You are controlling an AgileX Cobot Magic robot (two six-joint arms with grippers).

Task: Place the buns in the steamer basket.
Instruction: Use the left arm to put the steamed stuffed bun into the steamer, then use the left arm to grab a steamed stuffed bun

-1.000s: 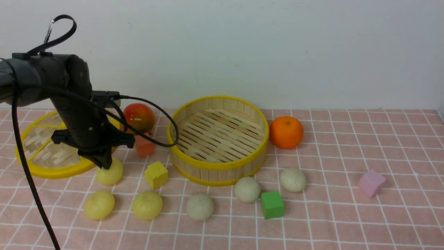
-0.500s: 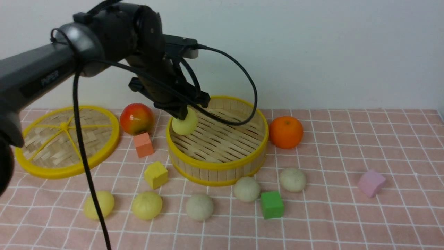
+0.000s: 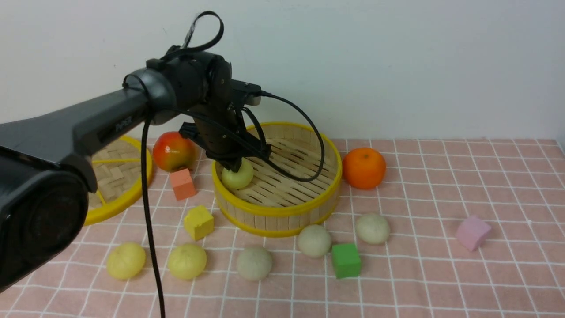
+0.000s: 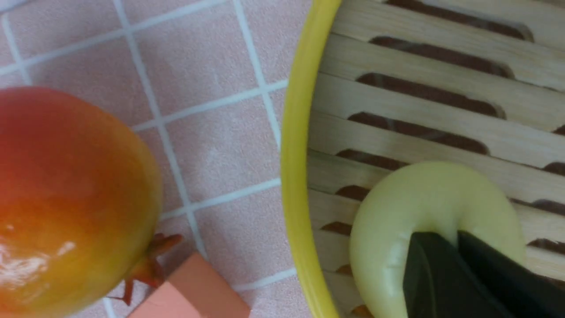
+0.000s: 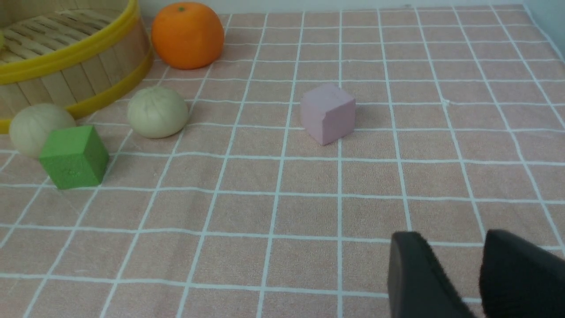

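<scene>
I have the left pincer [image 3: 233,164] clenched on a small pale yellow round dough bun [image 3: 239,177], low inside the round bamboo-slat steamer basket [image 3: 282,211] just within its left rim, so letting go should drop it softly. The right pincer [image 5: 457,249] sits parted, empty.

Left arm [image 3: 106,121]: dark grey tubular link, faint lettering, glossy rounded black joint. Black cable [image 3: 152,265] hangs from wrist. Right fingers [image 5: 419,282]: matte black, blunt-tipped.
</scene>
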